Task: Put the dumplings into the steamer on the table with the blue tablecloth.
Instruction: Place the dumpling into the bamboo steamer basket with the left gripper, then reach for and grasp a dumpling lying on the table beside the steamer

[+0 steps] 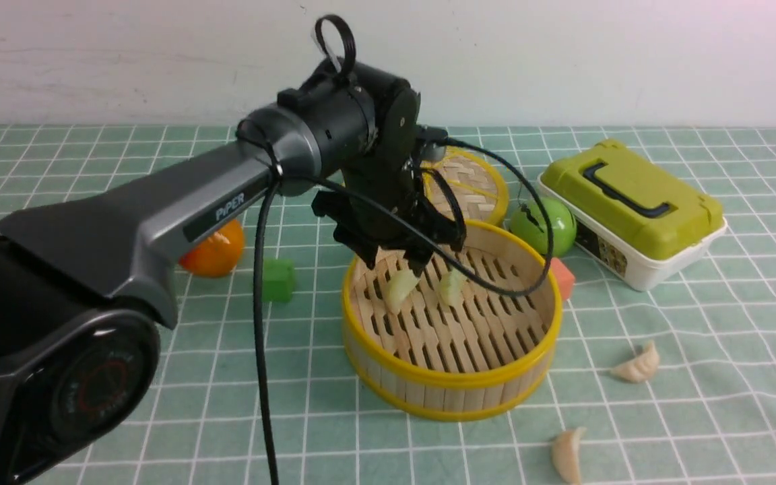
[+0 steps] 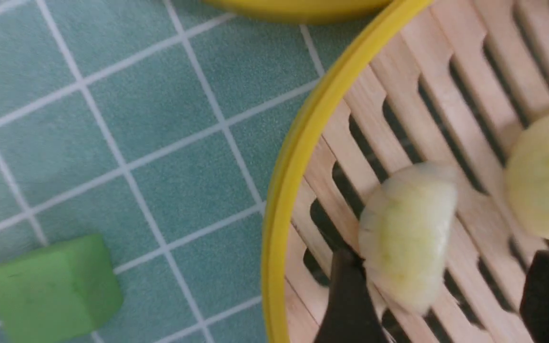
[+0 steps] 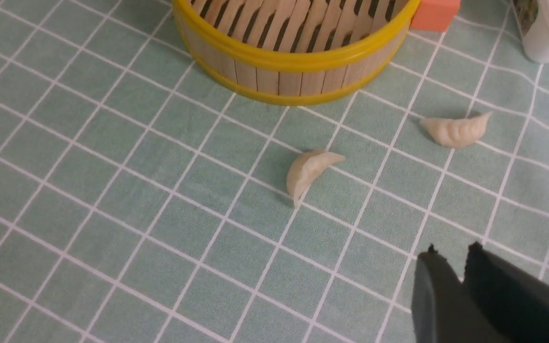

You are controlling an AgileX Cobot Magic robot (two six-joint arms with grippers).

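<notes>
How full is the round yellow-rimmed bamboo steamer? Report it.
Partly full: the steamer holds two yellowish-green dumplings; two cream dumplings lie outside on the cloth.

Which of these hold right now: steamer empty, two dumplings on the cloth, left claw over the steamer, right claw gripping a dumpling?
1. The steamer is empty. False: the steamer holds two dumplings.
2. Two other dumplings lie on the tablecloth, outside the steamer. True.
3. The left claw is above the steamer. True.
4. The right claw grips a dumpling. False: the right claw holds nothing.
</notes>
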